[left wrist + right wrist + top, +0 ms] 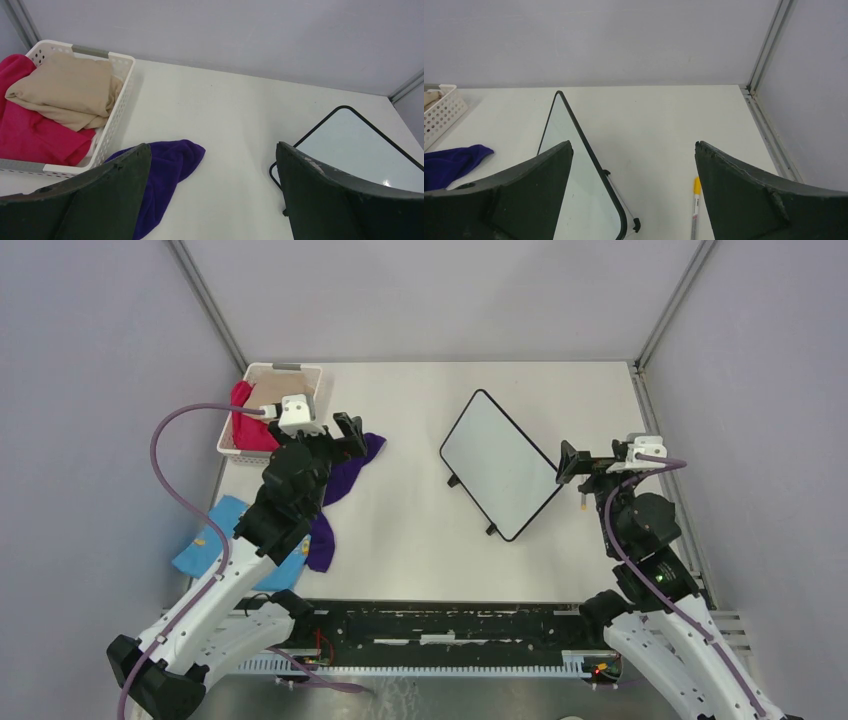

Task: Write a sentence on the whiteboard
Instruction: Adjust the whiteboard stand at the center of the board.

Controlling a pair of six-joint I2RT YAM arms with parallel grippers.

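The whiteboard point(500, 462) lies turned diagonally right of the table's middle, black-framed, with its little feet toward me. Its face is blank; no sentence shows on it. It also appears as the whiteboard point(360, 150) at the right of the left wrist view and as the whiteboard point(584, 190) under the right wrist's left finger. A yellow-capped marker point(695, 205) lies on the table just right of the board, marker point(583, 504) beneath my right gripper point(566, 464). That right gripper point(633, 144) is open and holds nothing. My left gripper point(345, 435) hovers over a purple cloth; this left gripper point(212, 147) is open and empty too.
A white basket point(270, 405) with red and beige cloths point(65, 90) stands at the back left. A purple cloth point(170, 165) lies beside it, and a blue cloth point(215, 540) is near the left front. Grey walls and a metal rail point(769, 135) bound the table.
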